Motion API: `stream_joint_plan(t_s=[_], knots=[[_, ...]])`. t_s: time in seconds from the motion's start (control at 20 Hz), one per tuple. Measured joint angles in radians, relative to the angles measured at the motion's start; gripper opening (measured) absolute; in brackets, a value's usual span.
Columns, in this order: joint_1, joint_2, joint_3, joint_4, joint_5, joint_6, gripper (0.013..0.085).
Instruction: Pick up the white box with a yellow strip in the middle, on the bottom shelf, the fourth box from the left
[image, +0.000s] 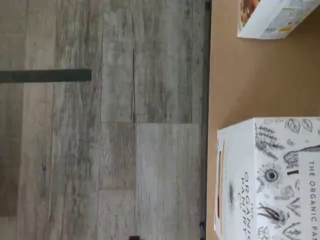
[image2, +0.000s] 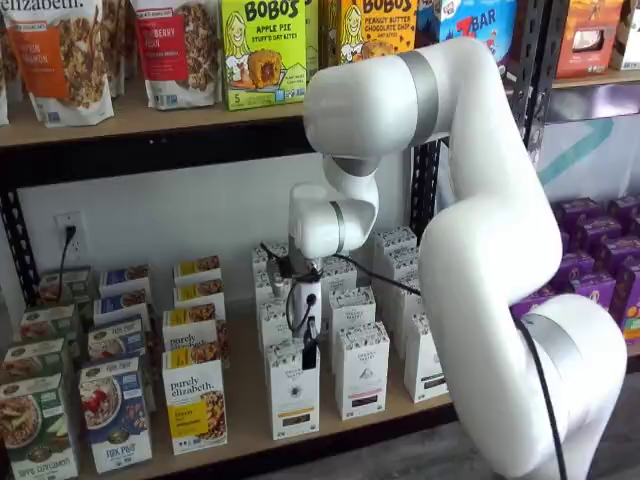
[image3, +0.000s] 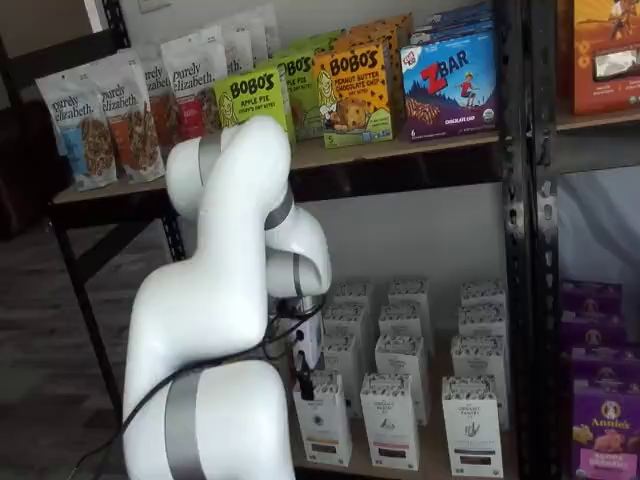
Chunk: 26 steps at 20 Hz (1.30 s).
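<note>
The white box (image2: 293, 392) stands at the front of the bottom shelf (image2: 245, 432); it is a tall carton with a speckled top and a dull yellow-brown band low on its face. It also shows in a shelf view as the white box (image3: 322, 420). My gripper (image2: 309, 345) hangs straight down just in front of its top, jaws spread wide, holding nothing. Its black fingers (image3: 303, 380) show side-on beside a cable. The wrist view catches the carton's patterned top (image: 272, 180) on the brown shelf board (image: 240, 80).
Same-shaped white cartons (image2: 362, 372) stand in rows to the right and behind. A "purely elizabeth" box (image2: 194, 402) stands close on the left, with colourful cereal boxes (image2: 115, 415) beyond. Purple boxes (image2: 600, 270) fill the neighbouring bay. The upper shelf (image2: 150, 125) overhangs.
</note>
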Motion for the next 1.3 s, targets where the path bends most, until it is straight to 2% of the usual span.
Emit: stream_joint_plan(t_s=[0.15,0.3,0.55,1.3], knots=[[0.004,-0.002,-0.018,0.031,0.011,-0.021,0.085],[0.013,0.0,-0.048,0.026,0.024,-0.006,0.085],[0.016,0.018,-0.072,-0.041,0.002,0.054,0.085],[0.014,0.161,-0.253,-0.079,0.083,0.085,0.085]])
